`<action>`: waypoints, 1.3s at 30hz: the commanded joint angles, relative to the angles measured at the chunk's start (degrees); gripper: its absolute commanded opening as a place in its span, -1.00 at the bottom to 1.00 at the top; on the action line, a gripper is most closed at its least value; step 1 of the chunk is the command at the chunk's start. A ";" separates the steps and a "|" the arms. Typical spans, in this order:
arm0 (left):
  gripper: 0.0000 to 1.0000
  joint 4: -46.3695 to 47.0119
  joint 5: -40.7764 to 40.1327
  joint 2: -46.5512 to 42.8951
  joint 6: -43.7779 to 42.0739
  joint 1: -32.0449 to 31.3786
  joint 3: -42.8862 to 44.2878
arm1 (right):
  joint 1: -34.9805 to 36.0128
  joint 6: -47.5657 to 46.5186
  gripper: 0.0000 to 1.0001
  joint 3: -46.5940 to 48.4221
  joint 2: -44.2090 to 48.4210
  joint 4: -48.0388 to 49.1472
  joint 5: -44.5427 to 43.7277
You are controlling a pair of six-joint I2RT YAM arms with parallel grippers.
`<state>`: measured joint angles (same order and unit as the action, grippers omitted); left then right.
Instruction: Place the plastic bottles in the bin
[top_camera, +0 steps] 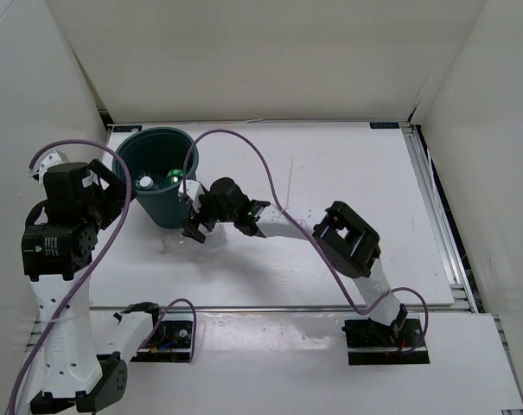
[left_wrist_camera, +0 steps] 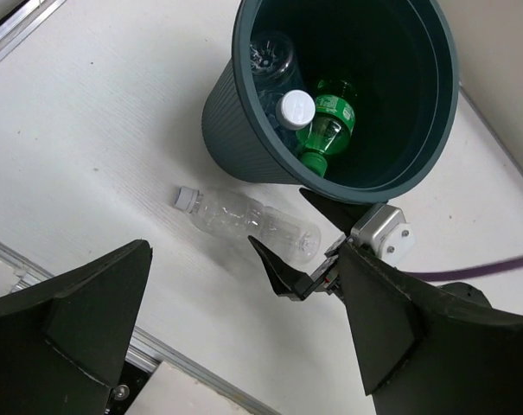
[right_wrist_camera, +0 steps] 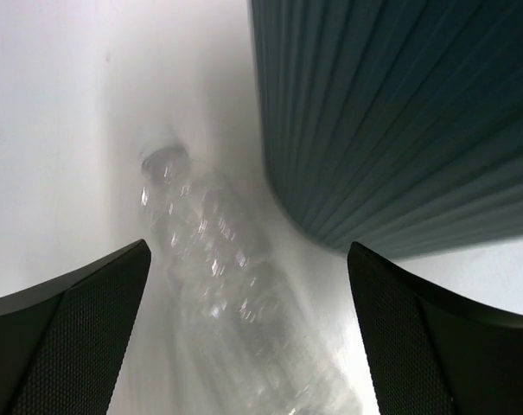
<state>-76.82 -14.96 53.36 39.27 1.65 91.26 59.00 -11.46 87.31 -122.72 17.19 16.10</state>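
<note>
Bottle (left_wrist_camera: 244, 220) was found lying flat on the table (left_wrist_camera: 88, 130), just beside the foot of the bin (left_wrist_camera: 231, 130), outside it. Right end effector (right_wrist_camera: 248, 251) was set spread over the base end. The long axis ran between its fingers, and the cap pointed away from it. Left end effector (left_wrist_camera: 244, 248) was also spread, but higher and farther off. The right arm was judged the nearer for the pick.

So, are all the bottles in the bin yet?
No, one clear bottle lies on the table outside the bin.
</note>
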 commanded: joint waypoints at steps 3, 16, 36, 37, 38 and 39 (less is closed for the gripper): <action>1.00 -4.22 0.28 -1.68 -2.44 -0.16 1.12 | 1.55 4.16 0.95 -7.84 1.42 -1.89 1.39; 1.00 -4.22 -2.09 -5.73 0.46 -0.16 -2.59 | 3.31 6.01 0.91 -19.98 12.67 -4.18 -1.15; 1.00 -4.75 -3.05 -13.81 5.64 -0.16 -4.42 | 3.93 10.15 -0.42 -12.94 11.26 -27.20 1.56; 1.00 -4.75 -3.06 -14.33 7.04 -0.16 -4.95 | 4.45 11.28 -0.53 -13.56 12.75 -28.52 1.57; 1.00 -4.75 -3.58 -15.73 7.75 -0.16 -6.35 | 4.45 11.81 -0.57 -14.09 15.81 -31.40 0.87; 1.00 -4.75 -4.19 -16.44 8.54 -0.16 -7.32 | 5.06 11.82 -0.64 -14.62 17.41 -33.26 0.08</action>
<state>-76.93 -17.23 38.79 44.75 1.65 86.06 62.89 -1.56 74.24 -112.36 -5.91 16.60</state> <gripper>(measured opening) 0.998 0.621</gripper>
